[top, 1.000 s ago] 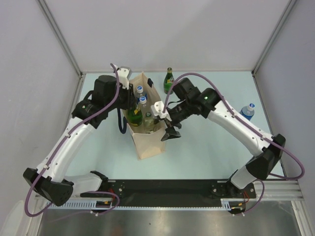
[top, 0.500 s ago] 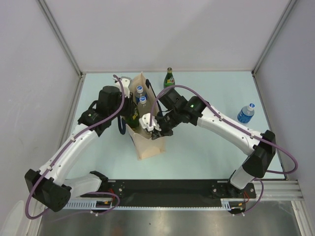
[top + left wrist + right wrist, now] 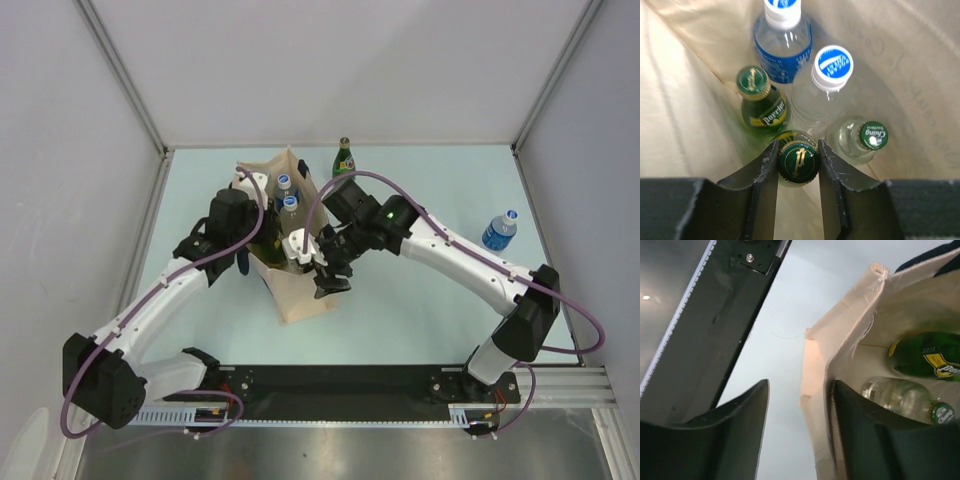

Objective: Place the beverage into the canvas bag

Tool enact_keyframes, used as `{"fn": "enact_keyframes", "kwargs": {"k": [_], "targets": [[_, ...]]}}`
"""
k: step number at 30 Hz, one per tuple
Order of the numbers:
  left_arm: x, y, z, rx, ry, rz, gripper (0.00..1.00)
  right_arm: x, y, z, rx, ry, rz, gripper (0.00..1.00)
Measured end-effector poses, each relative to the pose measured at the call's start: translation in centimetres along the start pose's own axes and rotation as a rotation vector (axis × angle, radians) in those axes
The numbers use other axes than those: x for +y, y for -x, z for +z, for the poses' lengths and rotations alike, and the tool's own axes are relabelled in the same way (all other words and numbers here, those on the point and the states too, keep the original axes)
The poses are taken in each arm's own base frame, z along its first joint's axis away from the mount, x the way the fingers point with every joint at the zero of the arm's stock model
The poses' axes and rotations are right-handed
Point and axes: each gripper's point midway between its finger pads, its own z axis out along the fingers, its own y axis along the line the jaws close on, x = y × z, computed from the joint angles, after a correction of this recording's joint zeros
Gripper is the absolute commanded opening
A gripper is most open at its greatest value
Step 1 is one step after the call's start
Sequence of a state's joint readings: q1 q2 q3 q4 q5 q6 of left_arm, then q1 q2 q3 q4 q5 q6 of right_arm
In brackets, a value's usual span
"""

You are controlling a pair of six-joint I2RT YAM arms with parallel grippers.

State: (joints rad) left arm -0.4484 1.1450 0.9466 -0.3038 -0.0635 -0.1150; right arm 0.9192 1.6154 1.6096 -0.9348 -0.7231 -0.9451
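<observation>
canvas bag [image 3: 300, 297]: upright left of table [image 3: 430, 300] middle, holds five bottles | left gripper [image 3: 797, 148]: fingers clamped on green bottle [image 3: 798, 165] cap inside bag | right gripper [image 3: 801, 386]: fingers apart, straddling bag wall, gripping nothing

Canvas bag [image 3: 300, 300] mouth crammed with four bottles [image 3: 832, 65] plus the held bottle [image 3: 798, 162] in left end effector [image 3: 797, 145]; open table [image 3: 430, 290] rightward.

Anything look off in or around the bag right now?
Nothing stands out. The canvas bag stands upright, its bottles upright and capped; the left gripper grips a green bottle at its cap.
</observation>
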Motion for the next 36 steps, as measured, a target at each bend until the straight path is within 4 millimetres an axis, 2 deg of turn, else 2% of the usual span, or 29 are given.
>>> {"fn": "enact_keyframes", "kwargs": {"k": [2, 4, 8, 12, 13, 15, 16, 19, 20, 22, 27, 30, 36], "targets": [[0.0, -0.9, 0.3, 0.012, -0.006, 0.001, 0.0, 0.0, -0.1, -0.5, -0.006, 0.002, 0.03, 0.75], [-0.2, -1.8, 0.6, 0.025, -0.017, 0.001, 0.0, -0.8, 0.1, -2.0, -0.026, -0.017, 0.062, 0.76], [-0.6, -2.5, 0.9, 0.027, -0.045, 0.0, 0.0, -3.9, 1.0, -6.2, -0.086, -0.129, 0.095, 0.77], [-0.7, -2.7, 1.1, 0.011, -0.057, -0.002, 0.04, -6.7, 0.8, -11.0, -0.141, -0.266, 0.165, 0.78], [-0.7, -2.9, 1.1, 0.011, -0.06, -0.002, 0.12, -7.2, 0.6, -12.0, -0.151, -0.297, 0.192, 0.78], [-0.8, -3.2, 1.1, 0.012, -0.063, -0.006, 0.22, -8.3, -0.3, -14.0, -0.168, -0.36, 0.251, 0.78], [-0.8, -3.1, 1.1, 0.01, -0.063, -0.009, 0.34, -8.7, -0.6, -14.7, -0.176, -0.388, 0.278, 0.79], [-0.7, -3.1, 1.0, 0.01, -0.059, -0.017, 0.52, -10.1, -2.4, -17.3, -0.208, -0.478, 0.387, 0.79], [-0.7, -3.1, 0.8, 0.01, -0.058, -0.022, 0.56, -10.4, -3.1, -18.1, -0.217, -0.509, 0.431, 0.8], [-0.7, -2.3, 0.3, -0.021, -0.055, -0.038, 0.64, -11.0, -4.9, -20.0, -0.229, -0.575, 0.512, 0.8], [-0.7, 1.3, -2.2, -0.14, -0.051, -0.062, 0.7, -11.3, -8.7, -24.7, -0.236, -0.75, 0.664, 0.8], [-0.7, 3.6, -3.7, -0.208, -0.054, -0.072, 0.75, -10.8, -10.3, -27.4, -0.231, -0.853, 0.726, 0.8], [-0.4, 6.1, -6.5, -0.274, -0.039, -0.081, 0.91, -8.8, -13.5, -32.7, -0.221, -1.059, 0.832, 0.8]]}}
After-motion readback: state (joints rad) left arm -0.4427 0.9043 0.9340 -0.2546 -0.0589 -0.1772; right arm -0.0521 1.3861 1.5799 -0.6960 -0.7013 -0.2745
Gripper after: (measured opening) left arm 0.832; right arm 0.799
